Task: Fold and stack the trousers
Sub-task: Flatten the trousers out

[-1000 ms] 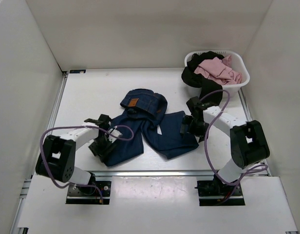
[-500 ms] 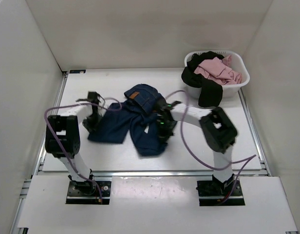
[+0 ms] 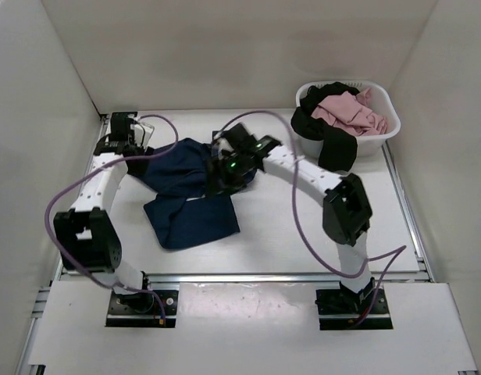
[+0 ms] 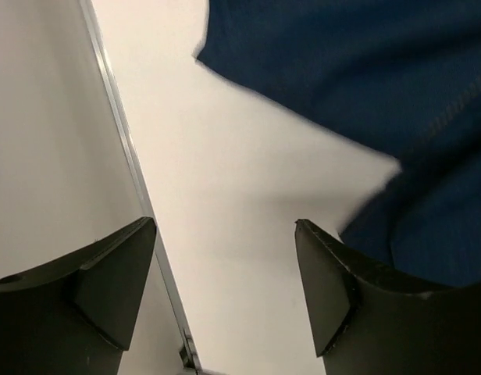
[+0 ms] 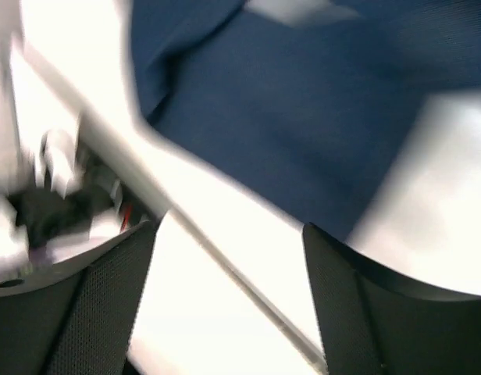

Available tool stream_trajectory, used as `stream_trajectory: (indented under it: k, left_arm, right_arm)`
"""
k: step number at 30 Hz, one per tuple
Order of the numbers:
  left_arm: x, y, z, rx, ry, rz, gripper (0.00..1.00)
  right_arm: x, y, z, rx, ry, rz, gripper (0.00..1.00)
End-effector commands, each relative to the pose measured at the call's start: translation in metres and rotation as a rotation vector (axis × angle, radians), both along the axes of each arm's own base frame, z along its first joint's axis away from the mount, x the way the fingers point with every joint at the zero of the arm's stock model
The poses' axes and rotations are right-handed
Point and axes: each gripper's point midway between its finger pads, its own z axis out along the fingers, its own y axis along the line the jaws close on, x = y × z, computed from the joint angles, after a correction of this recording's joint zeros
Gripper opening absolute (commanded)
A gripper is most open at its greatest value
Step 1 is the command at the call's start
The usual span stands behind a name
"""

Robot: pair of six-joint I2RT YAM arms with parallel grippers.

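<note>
The dark navy trousers (image 3: 187, 195) lie bunched and partly folded on the white table, left of centre; their tan patch is hidden. My left gripper (image 3: 130, 134) is open and empty near the back-left corner, just left of the cloth's back edge. In the left wrist view the gripper (image 4: 225, 226) frames bare table, with the trousers (image 4: 365, 70) at the upper right. My right gripper (image 3: 223, 173) is open over the back right part of the trousers. In the blurred right wrist view the gripper (image 5: 229, 226) holds nothing, with the trousers (image 5: 303, 117) beyond it.
A white laundry basket (image 3: 383, 134) stands at the back right with pink clothes (image 3: 350, 113) in it and a black garment (image 3: 334, 148) hanging over its front. White walls close in the table. A metal rail (image 4: 123, 148) runs along the left edge.
Both arms swung from the near side toward the back, dragging the trouser legs up and left. The trousers are now a more compact heap, the tan patch is covered, and both grippers are open.
</note>
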Motion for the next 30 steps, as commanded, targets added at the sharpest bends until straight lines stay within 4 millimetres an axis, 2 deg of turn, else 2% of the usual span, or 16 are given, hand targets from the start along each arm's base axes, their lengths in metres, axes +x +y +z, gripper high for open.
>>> stream_trajectory:
  k: [1,2,4,6,10,12,17,18,21,22,23,24,25,28,29,30]
  left_arm:
    - [-0.058,-0.029,-0.016,-0.072,0.123,-0.095,0.83]
    - [-0.071,-0.036,-0.027,-0.091,0.169,-0.116,0.82]
    - [-0.101,-0.052,-0.056,-0.142,0.284,-0.16,0.82]
    - [-0.125,-0.065,-0.073,-0.189,0.371,-0.179,0.82]
    - [-0.155,-0.104,-0.095,-0.218,0.452,-0.293,0.91]
    - [-0.162,-0.111,-0.11,-0.214,0.475,-0.315,0.93]
    - [-0.173,-0.089,-0.149,-0.096,0.578,-0.213,0.92]
    - [-0.176,-0.089,-0.155,-0.094,0.592,-0.212,0.91]
    - [-0.175,-0.085,-0.167,-0.075,0.605,-0.193,0.76]
    - [-0.177,-0.085,-0.169,-0.077,0.613,-0.183,0.69]
    - [-0.17,-0.087,-0.168,-0.08,0.593,-0.185,0.49]
    - [-0.164,-0.085,-0.168,-0.1,0.578,-0.159,0.2]
    - [-0.164,-0.083,-0.168,-0.106,0.576,-0.141,0.14]
    - [-0.151,-0.07,-0.156,-0.092,0.515,-0.095,0.14]
    - [-0.144,-0.064,-0.149,-0.068,0.489,-0.091,0.14]
    - [-0.139,-0.047,-0.142,-0.012,0.461,-0.07,0.14]
  right_arm:
    - [0.068,-0.043,0.007,-0.074,-0.085,-0.282,0.83]
    - [0.086,-0.045,0.009,-0.064,-0.094,-0.309,0.85]
    - [0.101,-0.041,0.011,-0.038,-0.082,-0.326,0.87]
    - [0.122,-0.03,0.015,-0.002,-0.082,-0.353,0.87]
    - [0.133,-0.017,0.002,0.016,-0.026,-0.402,0.88]
    - [0.132,-0.013,-0.008,0.02,0.028,-0.441,0.88]
    - [0.142,-0.019,-0.045,-0.049,0.094,-0.546,0.89]
    - [0.148,-0.016,-0.042,-0.03,0.075,-0.559,0.89]
    - [0.168,-0.013,-0.034,0.003,0.012,-0.614,0.84]
    - [0.172,-0.013,-0.03,0.008,-0.003,-0.634,0.74]
    - [0.181,-0.019,-0.034,-0.002,-0.007,-0.665,0.67]
    - [0.19,-0.029,-0.042,-0.032,-0.005,-0.719,0.56]
    - [0.2,-0.04,-0.043,-0.034,-0.004,-0.759,0.52]
    - [0.208,-0.055,-0.059,-0.044,0.044,-0.817,0.23]
    - [0.213,-0.061,-0.054,-0.036,0.039,-0.831,0.01]
    - [0.215,-0.061,-0.051,-0.034,0.02,-0.815,0.0]
